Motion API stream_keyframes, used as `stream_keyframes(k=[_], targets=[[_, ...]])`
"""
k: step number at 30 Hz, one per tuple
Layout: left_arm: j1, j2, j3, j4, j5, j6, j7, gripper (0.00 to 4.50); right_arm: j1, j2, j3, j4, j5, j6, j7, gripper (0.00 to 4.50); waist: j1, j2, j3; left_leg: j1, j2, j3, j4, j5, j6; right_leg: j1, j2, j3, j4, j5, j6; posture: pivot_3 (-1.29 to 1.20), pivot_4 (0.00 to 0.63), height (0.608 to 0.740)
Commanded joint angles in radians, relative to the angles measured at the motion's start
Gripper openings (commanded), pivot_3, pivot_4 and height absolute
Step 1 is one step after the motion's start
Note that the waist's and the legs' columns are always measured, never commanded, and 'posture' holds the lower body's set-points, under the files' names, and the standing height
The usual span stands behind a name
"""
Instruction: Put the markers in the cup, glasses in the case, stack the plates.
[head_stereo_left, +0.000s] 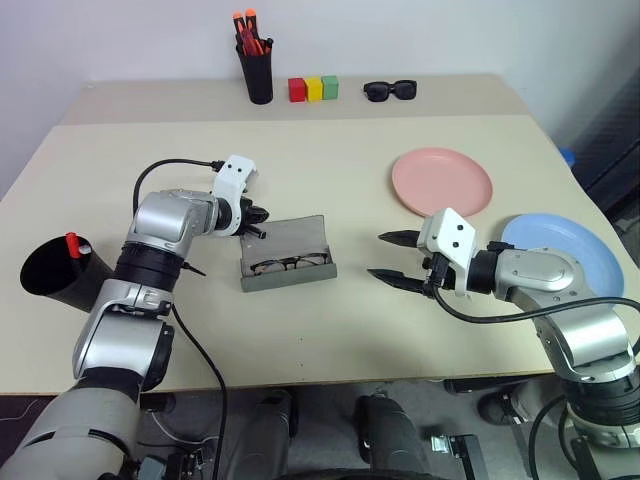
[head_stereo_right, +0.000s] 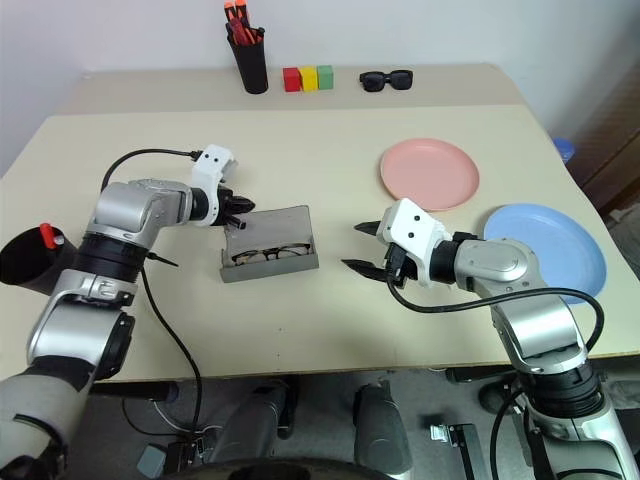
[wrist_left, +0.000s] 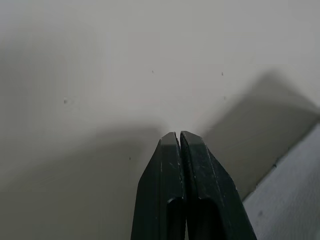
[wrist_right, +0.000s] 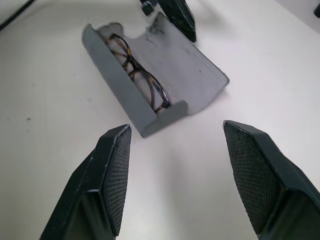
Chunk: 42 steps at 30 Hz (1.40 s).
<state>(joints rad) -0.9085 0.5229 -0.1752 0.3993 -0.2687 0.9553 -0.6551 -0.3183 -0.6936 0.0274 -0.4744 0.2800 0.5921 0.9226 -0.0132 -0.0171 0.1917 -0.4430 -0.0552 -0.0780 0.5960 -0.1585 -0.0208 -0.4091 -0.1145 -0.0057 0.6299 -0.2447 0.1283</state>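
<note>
We see the grey case lying open near the middle of the table, its lid raised on the far side, and the glasses resting inside it along the front wall. The left gripper sits just beside the lid's far left corner, its two black fingers pressed together with nothing between them; whether it touches the lid we cannot tell. The right gripper hovers over the table to the right of the case, apart from it, its fingers spread wide and empty, pointing towards the case. Beyond it lies the pink plate, and the blue plate lies further right near the table's edge, the two plates apart. At the left edge the black cup stands with a red-capped marker in it. Along the far side stand a pen holder, three coloured blocks and black sunglasses.
</note>
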Motion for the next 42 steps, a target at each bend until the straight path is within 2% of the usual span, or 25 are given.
stream_keyframes(k=[1, 12, 21, 24, 30, 33, 36, 40, 42], targets=[[0.035, 0.042, 0.02, -0.13, -0.011, 0.013, -0.043, 0.04, -0.018, -0.013, -0.017, 0.013, 0.004, -0.036, -0.011, 2.95, 0.0, 0.0, 0.0, 0.0, 0.0, 0.0, 0.0, 0.0, 0.0, 0.0, 0.0, 0.0, 0.0, 0.0, 0.0, 0.0, 0.15, 0.74], [0.291, 0.162, 0.028, -0.651, -0.094, 0.08, -0.115, 0.04, -0.107, 0.003, 0.031, 0.192, -0.048, -0.107, -0.039, 2.95, 0.0, 0.0, 0.0, 0.0, 0.001, 0.0, 0.0, 0.0, 0.0, 0.0, -0.002, 0.0, 0.0, 0.0, 0.0, 0.0, 0.15, 0.74], [0.451, 0.222, 0.042, -0.81, -0.116, 0.024, -0.132, 0.04, -0.265, 0.033, 0.08, 0.463, -0.209, -0.105, -0.195, 2.95, 0.002, 0.001, 0.0, 0.0, 0.001, 0.0, 0.0, 0.0, 0.0, 0.0, -0.001, 0.0, 0.0, -0.002, -0.003, 0.0, 0.15, 0.74], [0.481, 0.213, 0.066, -0.829, -0.114, -0.061, -0.135, 0.04, -0.306, 0.026, 0.112, 0.556, -0.288, -0.135, -0.243, 2.95, 0.001, 0.001, 0.0, 0.0, 0.0, 0.0, 0.0, 0.0, 0.0, 0.0, -0.002, 0.001, 0.0, -0.002, -0.003, 0.0, 0.15, 0.74], [0.539, 0.106, 0.198, -0.827, -0.125, -0.322, -0.081, 0.04, -0.367, 0.049, 0.169, 0.738, -0.397, -0.227, -0.3, 2.95, 0.001, 0.001, 0.0, 0.0, 0.0, 0.001, 0.0, 0.0, 0.0, 0.0, -0.002, 0.001, 0.0, -0.002, -0.003, 0.0, 0.15, 0.74], [0.589, 0.064, 0.245, -0.879, -0.177, -0.365, -0.088, 0.04, -0.403, 0.077, 0.189, 0.864, -0.446, -0.283, -0.356, 2.95, -0.002, 0.001, 0.0, 0.0, -0.001, 0.002, 0.0, 0.0, 0.0, 0.0, -0.001, 0.001, 0.0, -0.001, -0.001, 0.0, 0.15, 0.74], [0.665, 0.059, 0.25, -0.948, -0.216, -0.377, -0.106, 0.0, -0.428, 0.103, 0.192, 0.95, -0.469, -0.314, -0.39, 2.06, -0.005, 0.001, 0.0, 0.001, 0.0, 0.002, 0.0, 0.0, 0.0, 0.0, -0.001, 0.001, 0.0, 0.0, -0.001, 0.0, 0.15, 0.74], [0.726, 0.045, 0.261, -1.006, -0.271, -0.369, -0.098, 0.0, -0.435, 0.109, 0.195, 0.988, -0.493, -0.354, -0.397, 0.02, 0.002, 0.001, 0.0, 0.001, -0.001, 0.002, 0.0, 0.0, 0.0, 0.001, -0.001, 0.001, 0.0, 0.0, -0.001, 0.0, 0.15, 0.74], [0.737, 0.044, 0.257, -1.019, -0.28, -0.363, -0.087, 0.0, -0.434, 0.11, 0.191, 0.986, -0.497, -0.368, -0.395, 0.02, 0.002, 0.001, 0.0, 0.001, -0.001, 0.003, 0.001, 0.0, 0.0, 0.001, -0.001, 0.001, 0.0, -0.001, -0.002, 0.0, 0.15, 0.74]])
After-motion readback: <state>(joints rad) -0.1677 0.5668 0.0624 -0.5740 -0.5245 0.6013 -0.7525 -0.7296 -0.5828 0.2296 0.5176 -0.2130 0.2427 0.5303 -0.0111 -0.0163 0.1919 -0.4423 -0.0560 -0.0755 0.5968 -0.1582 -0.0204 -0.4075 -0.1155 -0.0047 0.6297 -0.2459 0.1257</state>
